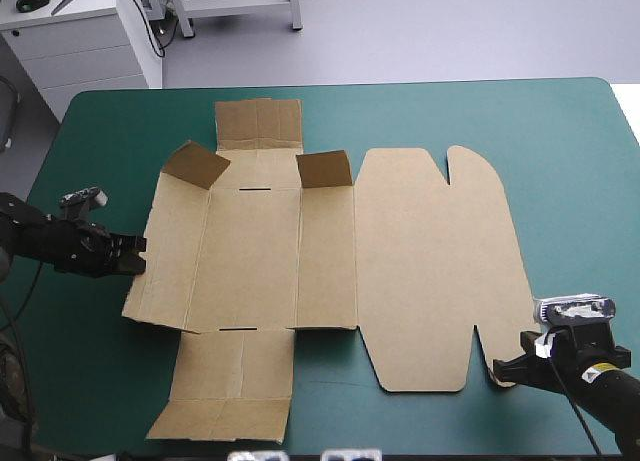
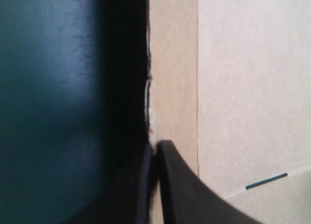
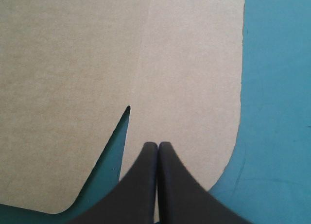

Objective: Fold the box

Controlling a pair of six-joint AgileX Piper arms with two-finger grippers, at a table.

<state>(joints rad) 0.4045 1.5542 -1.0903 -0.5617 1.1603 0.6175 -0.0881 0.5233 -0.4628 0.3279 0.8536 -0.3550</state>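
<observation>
Wall-raising is starting: left jaws are gripping the box [image 1: 250, 251] edge, an upward swing likely next; right jaws are sitting closed above its lid.

Left arm [image 1: 45, 239] lies low beside the box's [image 1: 400, 271] left edge. The left pincer [image 1: 140, 257] is clamped on that edge, with the board between its black fingers [image 2: 180, 185]. Right arm [image 1: 600, 386] lies low at the box's near right corner. The right pincer [image 1: 498, 370] has its fingers pressed together over the corner tab.
</observation>
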